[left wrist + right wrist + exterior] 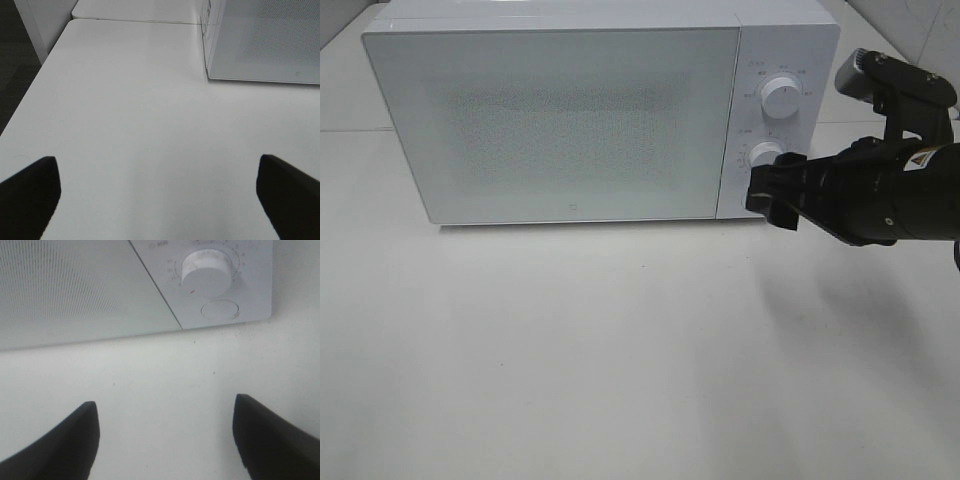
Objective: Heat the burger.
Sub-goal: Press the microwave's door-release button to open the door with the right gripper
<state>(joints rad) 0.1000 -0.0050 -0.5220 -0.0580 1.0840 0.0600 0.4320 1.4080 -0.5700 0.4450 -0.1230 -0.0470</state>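
The burger is out of view in every frame. The white microwave (570, 120) stands at the back of the table with its door shut. My right gripper (772, 192) is open and empty. It hovers just in front of the microwave's control panel, below the lower knob (765, 156). In the right wrist view the right gripper (165, 402) faces the lower knob (207, 267) and the round button (220, 309) under it. My left gripper (156, 160) is open and empty over bare table, to the left of the microwave (265, 45).
An upper knob (779, 96) sits above the lower one on the panel. The white table (620, 350) stretches in front of the microwave. Its left edge (30, 95) drops off to dark floor. A seam to a second table surface (135, 21) runs behind.
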